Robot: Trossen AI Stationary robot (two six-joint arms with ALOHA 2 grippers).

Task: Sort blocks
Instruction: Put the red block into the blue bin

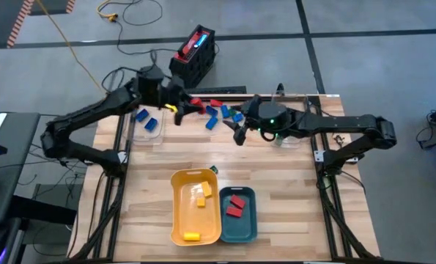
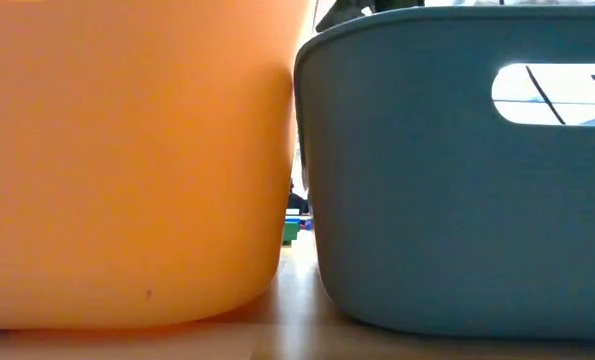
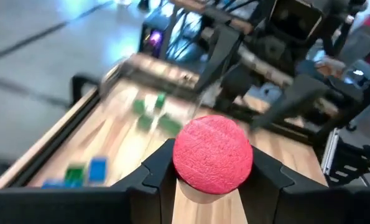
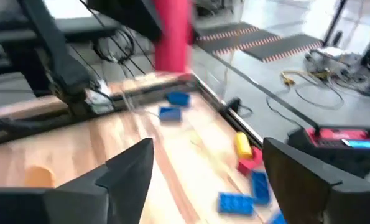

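Yellow tray (image 1: 181,220) was seen at the near worktop (image 1: 291,220) edge, yellow blocks (image 1: 198,195) inside; teal tray (image 1: 248,224) touching beside it held red blocks (image 1: 236,204). Beyond the yellow tray, loose blue blocks (image 1: 219,115) were scattered along the far edge. There the left end effector (image 3: 212,180) was clamped on a red cylindrical block (image 3: 212,154); the right end effector (image 4: 206,168) was spread wide, nothing held.

From straight above we see the whole table (image 1: 276,220). Low down, we look very close at the yellow tray (image 2: 127,170) and teal tray (image 2: 457,220). Both wrist cameras face the scattered blocks (image 4: 234,202).
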